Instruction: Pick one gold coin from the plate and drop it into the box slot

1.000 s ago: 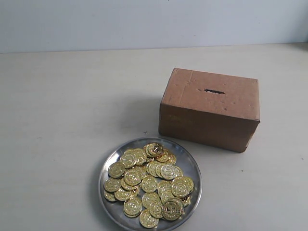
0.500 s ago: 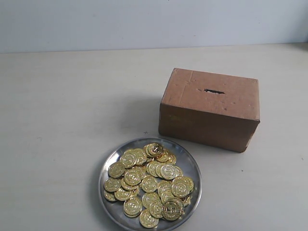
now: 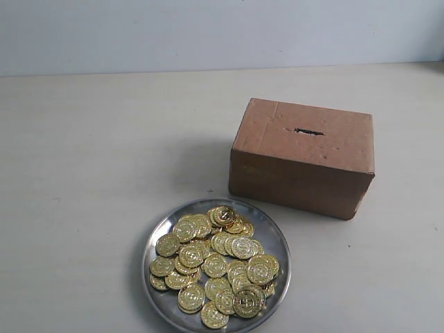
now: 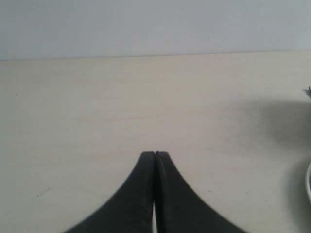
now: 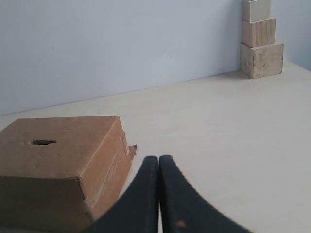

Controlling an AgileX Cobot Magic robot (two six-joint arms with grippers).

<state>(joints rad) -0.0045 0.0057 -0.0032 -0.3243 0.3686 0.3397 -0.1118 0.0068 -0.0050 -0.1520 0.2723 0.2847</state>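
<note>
In the exterior view a round silver plate (image 3: 159, 232) near the front edge holds a heap of several gold coins (image 3: 215, 265). Behind it to the right stands the reddish-brown cardboard box (image 3: 302, 157), with its dark slot (image 3: 308, 131) in the top face. Neither arm shows in that view. The left gripper (image 4: 154, 154) is shut with nothing between its black fingers, over bare table. The right gripper (image 5: 159, 158) is also shut and empty, beside the box (image 5: 58, 165), whose slot (image 5: 43, 142) faces up.
A stack of three pale wooden blocks (image 5: 261, 41) stands against the wall in the right wrist view. A pale wall backs the light wooden table (image 3: 97, 159). A sliver of the plate's rim (image 4: 308, 183) shows at the edge of the left wrist view.
</note>
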